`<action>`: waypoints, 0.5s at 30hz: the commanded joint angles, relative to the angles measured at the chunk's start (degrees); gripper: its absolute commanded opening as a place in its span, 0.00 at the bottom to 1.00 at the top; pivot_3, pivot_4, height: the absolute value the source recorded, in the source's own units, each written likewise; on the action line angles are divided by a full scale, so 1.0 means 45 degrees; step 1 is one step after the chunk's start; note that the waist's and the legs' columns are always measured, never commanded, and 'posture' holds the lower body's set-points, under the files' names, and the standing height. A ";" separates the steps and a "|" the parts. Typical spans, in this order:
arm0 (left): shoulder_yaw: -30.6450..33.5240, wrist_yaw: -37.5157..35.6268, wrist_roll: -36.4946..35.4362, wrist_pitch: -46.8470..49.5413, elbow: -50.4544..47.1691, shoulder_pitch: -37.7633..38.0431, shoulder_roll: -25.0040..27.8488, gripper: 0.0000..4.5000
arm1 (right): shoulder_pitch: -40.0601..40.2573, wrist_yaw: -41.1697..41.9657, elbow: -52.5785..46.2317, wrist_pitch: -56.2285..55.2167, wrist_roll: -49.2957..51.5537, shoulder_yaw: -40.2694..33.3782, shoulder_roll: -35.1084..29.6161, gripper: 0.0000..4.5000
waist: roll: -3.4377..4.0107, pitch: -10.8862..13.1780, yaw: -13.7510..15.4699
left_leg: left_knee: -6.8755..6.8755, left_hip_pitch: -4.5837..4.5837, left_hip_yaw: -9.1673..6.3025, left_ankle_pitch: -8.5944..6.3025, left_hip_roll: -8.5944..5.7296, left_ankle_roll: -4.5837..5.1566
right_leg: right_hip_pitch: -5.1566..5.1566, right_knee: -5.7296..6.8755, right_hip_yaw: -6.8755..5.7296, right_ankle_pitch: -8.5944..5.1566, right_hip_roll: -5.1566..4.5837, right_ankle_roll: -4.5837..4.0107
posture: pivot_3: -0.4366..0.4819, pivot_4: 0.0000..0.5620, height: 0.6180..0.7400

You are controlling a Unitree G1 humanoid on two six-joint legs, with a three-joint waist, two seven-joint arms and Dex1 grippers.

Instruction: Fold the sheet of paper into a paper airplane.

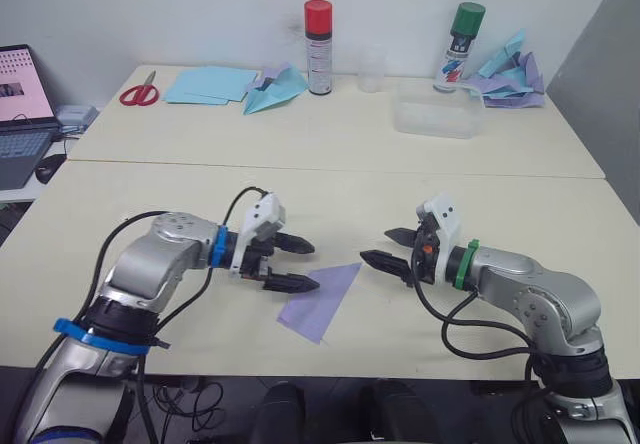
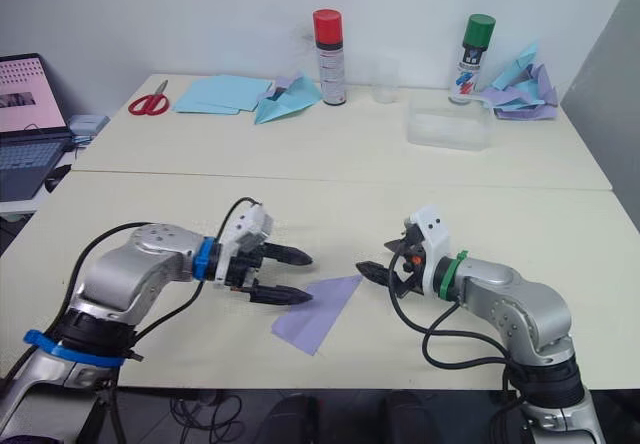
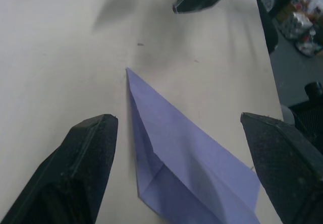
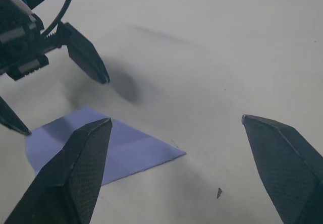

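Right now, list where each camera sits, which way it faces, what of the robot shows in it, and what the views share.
Left eye view: on the head, looking forward and down over the table; both arms show, left gripper and right gripper open.
Right eye view: same head camera, its other eye, same scene.
Left wrist view: looks along its own fingers at the folded sheet of paper.
Right wrist view: looks along its own fingers at the paper.
Shared: every view has the purple paper.

Two tools, left (image 1: 296, 263) and right (image 1: 393, 247); one folded purple sheet of paper (image 1: 320, 299); two spray cans, red-capped (image 1: 318, 47) and green-capped (image 1: 458, 47); one pair of scissors (image 1: 140, 91); one clear tray (image 1: 436, 113); one laptop (image 1: 22, 114).
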 commanded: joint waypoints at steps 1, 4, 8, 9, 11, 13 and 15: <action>-0.0414 -0.0381 0.0285 -0.0231 0.0076 -0.0351 -0.0133 0.93 | -0.0201 -0.0251 -0.0213 -0.0208 0.0107 -0.0411 0.0078 0.95 | 0.0000 0.0000 -0.0002 | 0.0000 0.0000 -0.0001 0.0000 0.0001 0.0000 | -0.0004 0.0002 0.0003 0.0003 0.0006 -0.0006 | 0.48 0.27 1.00; -0.0616 -0.0475 0.0440 -0.0143 0.0240 -0.0511 -0.0233 0.90 | -0.0058 -0.0431 -0.0322 -0.0204 0.0145 -0.0496 0.0089 0.95 | 0.0000 0.0000 -0.0016 | -0.0002 -0.0001 -0.0002 0.0000 0.0002 0.0000 | -0.0010 0.0004 0.0012 0.0004 0.0028 -0.0009 | 0.48 0.27 1.00; -0.0779 -0.0719 0.0500 0.0371 0.0362 -0.0649 -0.0081 0.65 | 0.0204 -0.0639 -0.0532 -0.0176 0.0205 -0.0604 0.0097 0.95 | 0.0000 0.0000 -0.0011 | -0.0001 -0.0001 0.0001 0.0000 0.0003 0.0000 | -0.0014 0.0030 0.0012 -0.0004 0.0034 -0.0014 | 0.48 0.27 1.00; -0.0815 -0.0841 0.0561 0.0305 0.0346 -0.0621 0.0003 0.59 | 0.0238 -0.0702 -0.0564 -0.0159 0.0233 -0.0638 0.0130 0.95 | 0.0000 0.0000 -0.0013 | -0.0001 -0.0001 0.0002 0.0000 0.0004 0.0000 | -0.0015 0.0038 0.0011 -0.0006 0.0036 -0.0016 | 0.48 0.27 1.00; -0.0814 -0.0875 0.0631 0.0368 0.0368 -0.0586 0.0073 0.43 | 0.0267 -0.0778 -0.0594 -0.0155 0.0259 -0.0661 0.0181 0.95 | 0.0000 0.0000 -0.0017 | 0.0000 0.0000 -0.0001 0.0000 0.0004 0.0000 | -0.0017 0.0045 0.0016 -0.0006 0.0037 -0.0017 | 0.48 0.27 1.00; -0.0800 -0.0868 0.0625 0.0619 0.0383 -0.0577 0.0116 0.28 | 0.0271 -0.0826 -0.0602 -0.0159 0.0275 -0.0648 0.0222 0.95 | 0.0000 0.0000 -0.0016 | 0.0001 0.0000 -0.0001 0.0000 0.0004 0.0000 | -0.0017 0.0047 0.0014 -0.0007 0.0037 -0.0017 | 0.48 0.27 1.00; -0.0747 -0.0752 0.0521 0.1160 0.0334 -0.0604 0.0165 0.15 | 0.0246 -0.0834 -0.0569 -0.0171 0.0278 -0.0627 0.0243 0.95 | 0.0001 0.0000 -0.0016 | 0.0002 0.0000 -0.0004 0.0000 0.0004 0.0000 | -0.0017 0.0048 0.0013 -0.0007 0.0037 -0.0017 | 0.48 0.27 1.00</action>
